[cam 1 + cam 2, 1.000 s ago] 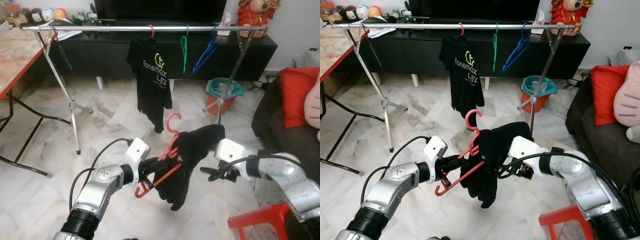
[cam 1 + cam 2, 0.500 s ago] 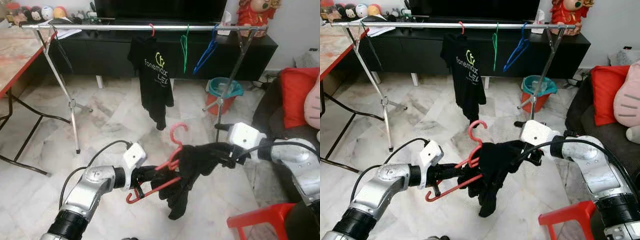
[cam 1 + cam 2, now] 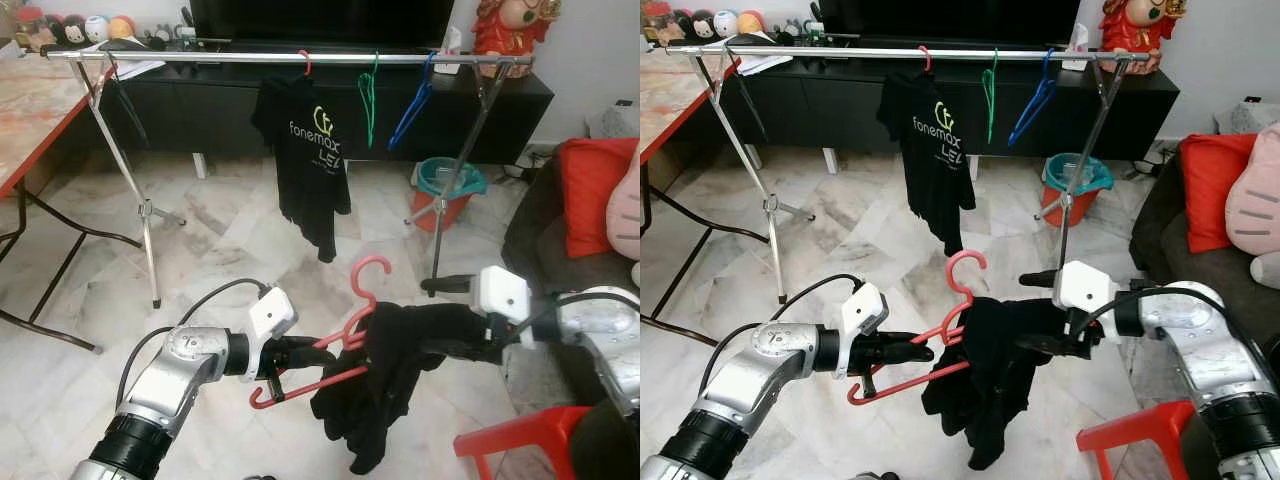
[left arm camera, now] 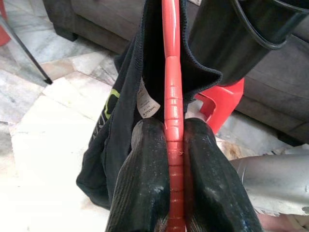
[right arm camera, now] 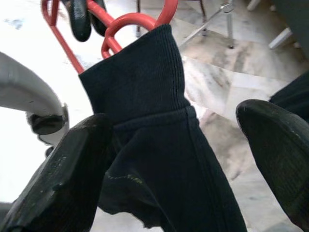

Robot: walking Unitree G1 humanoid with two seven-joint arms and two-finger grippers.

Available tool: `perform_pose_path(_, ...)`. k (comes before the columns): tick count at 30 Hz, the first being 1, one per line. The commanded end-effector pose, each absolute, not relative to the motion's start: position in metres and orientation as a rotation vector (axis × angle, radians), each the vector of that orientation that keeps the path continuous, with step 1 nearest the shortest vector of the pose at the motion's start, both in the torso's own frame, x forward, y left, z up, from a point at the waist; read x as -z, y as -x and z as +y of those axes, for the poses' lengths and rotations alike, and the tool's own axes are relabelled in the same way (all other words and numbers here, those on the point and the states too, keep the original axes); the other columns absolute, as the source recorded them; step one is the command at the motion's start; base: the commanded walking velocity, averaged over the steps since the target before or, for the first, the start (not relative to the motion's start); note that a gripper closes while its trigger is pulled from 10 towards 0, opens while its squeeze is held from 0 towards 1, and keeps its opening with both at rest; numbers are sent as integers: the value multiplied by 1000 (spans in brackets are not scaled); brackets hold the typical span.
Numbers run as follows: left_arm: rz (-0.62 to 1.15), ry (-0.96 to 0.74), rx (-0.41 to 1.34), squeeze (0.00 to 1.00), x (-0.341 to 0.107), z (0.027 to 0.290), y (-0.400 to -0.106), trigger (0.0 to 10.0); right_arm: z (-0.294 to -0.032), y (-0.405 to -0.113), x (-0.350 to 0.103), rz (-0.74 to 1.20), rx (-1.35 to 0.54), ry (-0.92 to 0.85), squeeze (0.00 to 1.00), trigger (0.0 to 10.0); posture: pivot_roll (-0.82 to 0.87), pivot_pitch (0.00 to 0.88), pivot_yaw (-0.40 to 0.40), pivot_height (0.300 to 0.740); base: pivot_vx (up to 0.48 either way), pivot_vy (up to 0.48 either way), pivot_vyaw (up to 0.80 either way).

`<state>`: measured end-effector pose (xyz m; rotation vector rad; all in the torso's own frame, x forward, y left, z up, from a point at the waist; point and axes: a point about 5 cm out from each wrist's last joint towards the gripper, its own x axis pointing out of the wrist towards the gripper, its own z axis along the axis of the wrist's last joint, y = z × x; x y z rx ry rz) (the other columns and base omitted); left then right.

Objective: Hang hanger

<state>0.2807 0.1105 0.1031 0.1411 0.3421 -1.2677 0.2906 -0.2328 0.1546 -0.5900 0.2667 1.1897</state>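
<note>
Red plastic sits pinched between my left gripper's (image 4: 175, 159) fingers (image 4: 145, 183), which clamp one end of the red hanger (image 3: 340, 345). My right gripper's (image 5: 178, 159) fingers (image 5: 63, 169) are spread wide around the black shirt (image 3: 385, 385) draped on it. From the left gripper the hanger's long axis runs across toward the right arm, hook (image 3: 372, 275) pointing up. I judge the rail (image 3: 250, 58) lies ahead and well above, beyond the marble floor (image 3: 230, 240), so the left arm must lift and carry.
</note>
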Motion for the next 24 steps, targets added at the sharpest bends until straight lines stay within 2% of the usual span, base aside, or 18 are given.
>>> perform_pose_path(1,277,-151,1324,0,-116,103,-281,10000,-240,-293,-163,249,-1183,586,0,10000,13,47,-55,736,0,0,0)
perform_pose_path(15,255,-181,1441,0,-121,95,-272,10000,-236,-292,-148,288,-1283,473,0,10000,32,38,-62,736,0,0,0)
perform_pose_path(24,243,-186,1457,0,-124,92,-274,10000,-236,-280,-136,391,-1386,420,0,10000,32,36,-62,736,0,0,0)
